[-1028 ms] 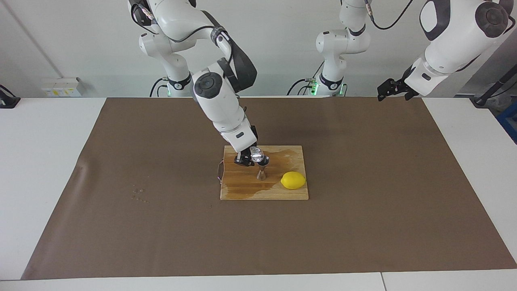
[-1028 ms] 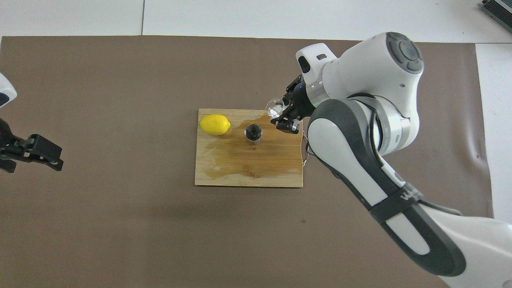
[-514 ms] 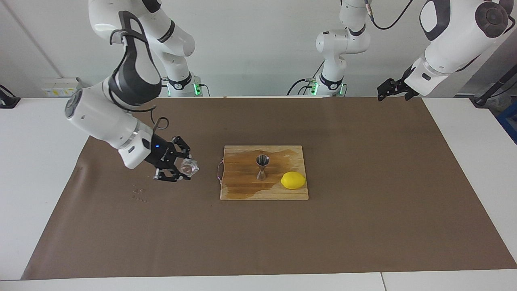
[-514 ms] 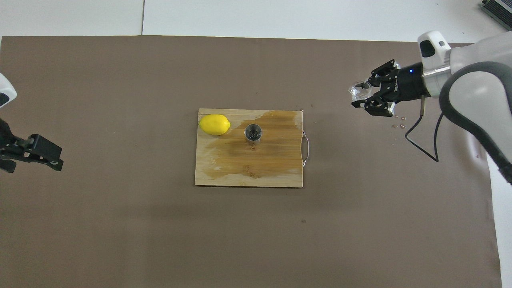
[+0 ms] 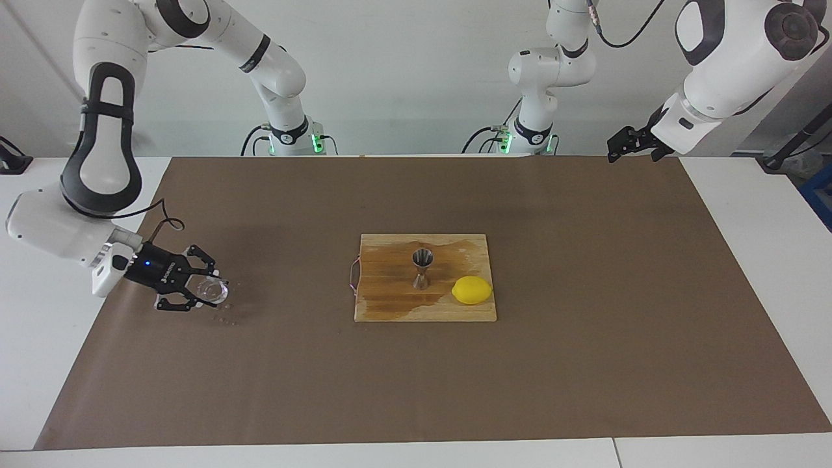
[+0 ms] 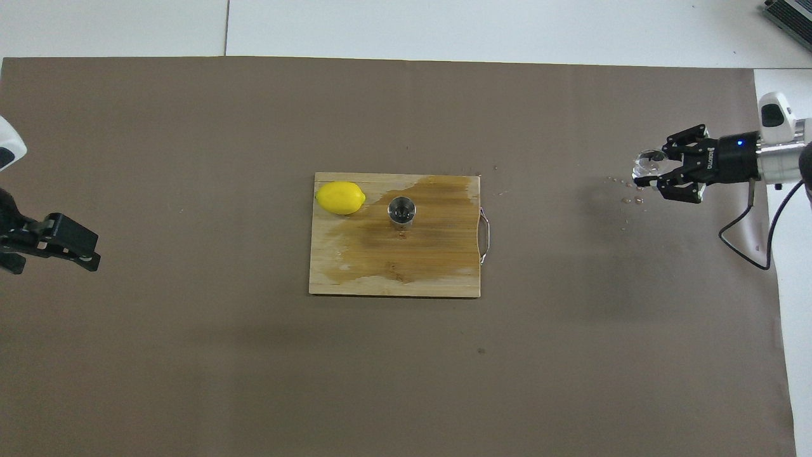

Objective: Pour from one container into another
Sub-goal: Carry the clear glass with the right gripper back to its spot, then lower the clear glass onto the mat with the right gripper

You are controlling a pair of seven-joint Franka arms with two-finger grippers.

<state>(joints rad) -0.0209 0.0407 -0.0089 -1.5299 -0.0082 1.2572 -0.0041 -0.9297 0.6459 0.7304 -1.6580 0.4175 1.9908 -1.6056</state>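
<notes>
The right gripper sits at the lower left of the facing view and at the right edge of the overhead view. Its fingers are closed around the clear glass tumbler, which is gripped low over the brown mat, toward the right arm's end of the table. In the overhead view the tumbler appears at the tip of the gripper, with the arm reaching in almost level from the frame's right edge. The tumbler is held clear of the mat. Small droplets mark the mat just beside the gripper.

The steel jigger stands upright near the centre of both views, on the wooden cutting board. Seen from above, its open top cone faces the camera. The tumbler and the jigger are well apart.

A lemon lies on the same board, just beside the jigger, at the board's corner toward the left arm's end. A wet stain covers much of the board surface around the jigger.

The left gripper waits at the upper right of the facing view, raised over the mat's edge, and shows at the left edge of the overhead view. It holds nothing, and its jaws stand wide.
</notes>
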